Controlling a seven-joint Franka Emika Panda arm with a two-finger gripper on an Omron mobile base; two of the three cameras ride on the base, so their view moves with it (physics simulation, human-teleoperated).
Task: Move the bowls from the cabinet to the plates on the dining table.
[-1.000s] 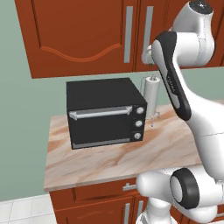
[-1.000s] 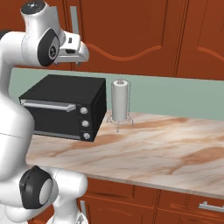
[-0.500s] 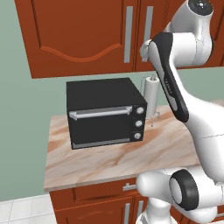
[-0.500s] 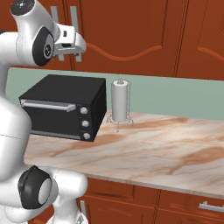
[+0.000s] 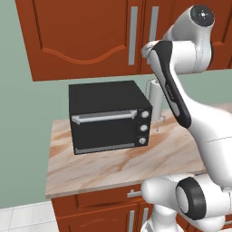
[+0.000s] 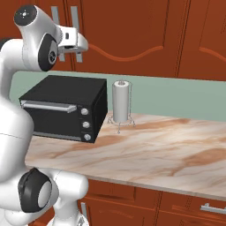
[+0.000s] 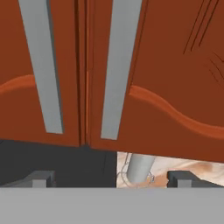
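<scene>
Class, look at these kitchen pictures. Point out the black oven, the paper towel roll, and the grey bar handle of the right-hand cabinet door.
black oven (image 5: 108, 129), left base view, on its front door.
paper towel roll (image 6: 122, 99), right base view, on the side of the upright roll.
right cabinet door handle (image 7: 121, 65), hand view, on the middle of the grey bar.

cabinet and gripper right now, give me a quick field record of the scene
cabinet: reddish-brown wall unit above the counter, both doors shut
handles: two vertical grey bars, left handle and right handle, either side of the door seam
gripper: open, raised in front of the doors, facing the seam, touching nothing
bowls: hidden, doors shut
oven: black, on the marble counter below the cabinet
paper towel roll: upright on its stand beside the oven
task stage: cabinet not yet opened
</scene>
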